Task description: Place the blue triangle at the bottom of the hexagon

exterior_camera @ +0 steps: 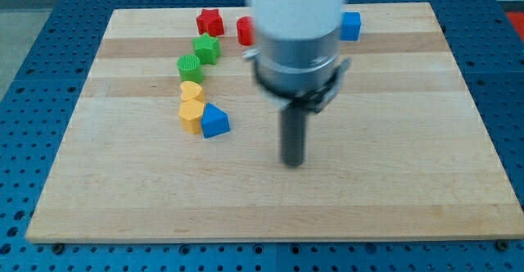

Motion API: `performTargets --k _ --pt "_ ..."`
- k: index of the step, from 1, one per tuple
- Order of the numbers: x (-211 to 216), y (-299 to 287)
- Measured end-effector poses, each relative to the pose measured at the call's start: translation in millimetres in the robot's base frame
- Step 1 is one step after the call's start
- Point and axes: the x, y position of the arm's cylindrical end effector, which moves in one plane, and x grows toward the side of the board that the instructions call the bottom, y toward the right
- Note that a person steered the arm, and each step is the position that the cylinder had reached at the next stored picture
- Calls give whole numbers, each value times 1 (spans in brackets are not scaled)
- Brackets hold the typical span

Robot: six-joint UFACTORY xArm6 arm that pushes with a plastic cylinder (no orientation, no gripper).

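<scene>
Wooden board (393, 141), blue perforated table (33, 75) around

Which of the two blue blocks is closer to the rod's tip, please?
The blue triangle, touching the yellow hexagon; the blue cube sits farther from my tip.

The arm (296, 14) comes down from the view's top, a white housing above a dark collar. Below it the straight dark rod (293, 133) hangs upright, and my tip (293, 164) sits near the view's middle.

Bright, even light; arm perhaps motion-blurred
</scene>
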Motion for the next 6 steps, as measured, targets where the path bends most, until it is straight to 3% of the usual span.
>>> performTargets --k 1,2,3,5,6 --pt "-63 -39" --pt "-91 -91" --pt "-87 -115" --pt "-37 -128" --pt "-34 -76"
